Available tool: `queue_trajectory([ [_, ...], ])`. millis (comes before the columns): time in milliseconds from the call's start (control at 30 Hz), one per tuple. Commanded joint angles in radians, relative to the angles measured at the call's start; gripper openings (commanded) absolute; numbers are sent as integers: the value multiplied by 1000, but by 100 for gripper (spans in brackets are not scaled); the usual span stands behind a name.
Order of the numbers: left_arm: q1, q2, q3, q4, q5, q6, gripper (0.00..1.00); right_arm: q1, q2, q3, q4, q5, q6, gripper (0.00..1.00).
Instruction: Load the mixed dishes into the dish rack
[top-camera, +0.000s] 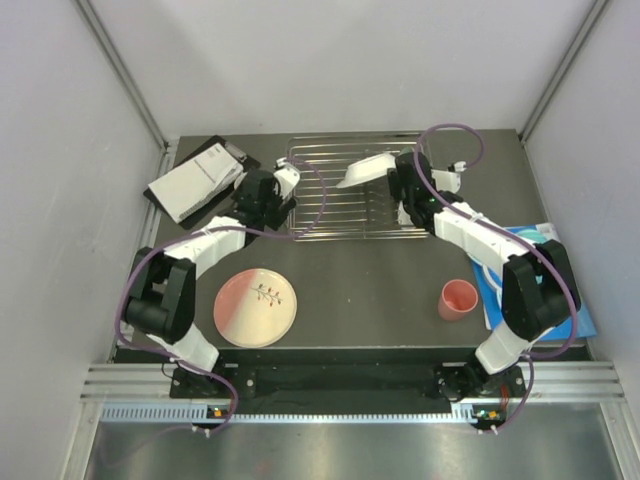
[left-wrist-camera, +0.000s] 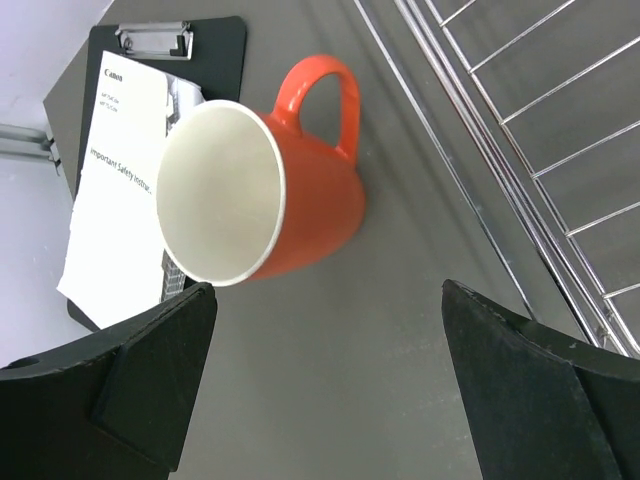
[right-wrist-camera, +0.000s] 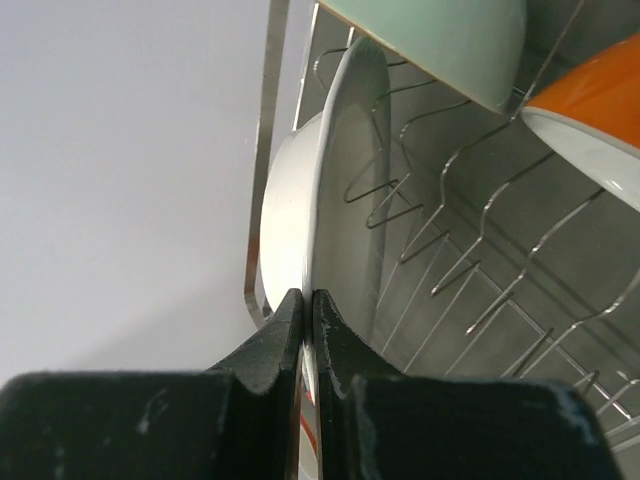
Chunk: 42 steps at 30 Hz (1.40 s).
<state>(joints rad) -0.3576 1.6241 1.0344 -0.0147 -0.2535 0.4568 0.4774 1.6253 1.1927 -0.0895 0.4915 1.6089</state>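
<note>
The silver wire dish rack (top-camera: 345, 215) stands at the back middle. My right gripper (top-camera: 397, 182) is shut on the rim of the white plate (top-camera: 364, 170) and holds it tilted over the rack; in the right wrist view (right-wrist-camera: 308, 312) the plate (right-wrist-camera: 340, 200) stands on edge among the rack's tines (right-wrist-camera: 470, 260). My left gripper (top-camera: 258, 200) is open at the rack's left side. It (left-wrist-camera: 330, 400) hovers just short of the orange mug (left-wrist-camera: 290, 200), which stands upright on the table. The pink-and-cream plate (top-camera: 257, 305) and the salmon-pink cup (top-camera: 459, 299) sit near the front.
A mint green bowl (right-wrist-camera: 450, 40) and an orange mug's rim (right-wrist-camera: 590, 110) show beyond the tines. A black-and-white booklet on a clipboard (top-camera: 195, 180) lies back left, also in the left wrist view (left-wrist-camera: 120, 170). Turquoise ring items (top-camera: 530, 240) lie at the right edge.
</note>
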Motion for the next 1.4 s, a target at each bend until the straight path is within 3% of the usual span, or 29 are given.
queue_trajectory([
  [0, -49, -39, -31, 24, 28, 5, 99, -37, -59, -18, 66, -14, 31, 0],
  [100, -60, -89, -14, 19, 5, -42, 99, -46, -65, -30, 71, -27, 32, 0],
  [200, -60, -104, 70, -88, -6, -58, 99, -49, -71, -41, 70, -36, 37, 0],
  [367, -61, -129, 115, -61, 5, 22, 99, -48, -64, -38, 57, -56, 63, 0],
  [667, -66, 26, 184, 7, -15, 115, 99, -56, -93, -59, 10, -21, 68, 1],
  [700, -67, 37, 181, 36, -20, 121, 99, -60, -102, -65, 7, -11, 63, 3],
  [733, -70, 48, 171, 45, -23, 126, 99, -63, -105, -65, -1, -5, 54, 12],
  [933, -83, 40, 130, 56, -15, 103, 99, -69, -105, -51, -15, 2, 39, 28],
  [1200, -153, 31, 116, 64, -9, 89, 99, -69, -91, -31, -18, -10, 29, 27],
  [1367, -172, 60, 139, 61, -20, 82, 99, -69, -102, -33, -39, -22, -4, 44],
])
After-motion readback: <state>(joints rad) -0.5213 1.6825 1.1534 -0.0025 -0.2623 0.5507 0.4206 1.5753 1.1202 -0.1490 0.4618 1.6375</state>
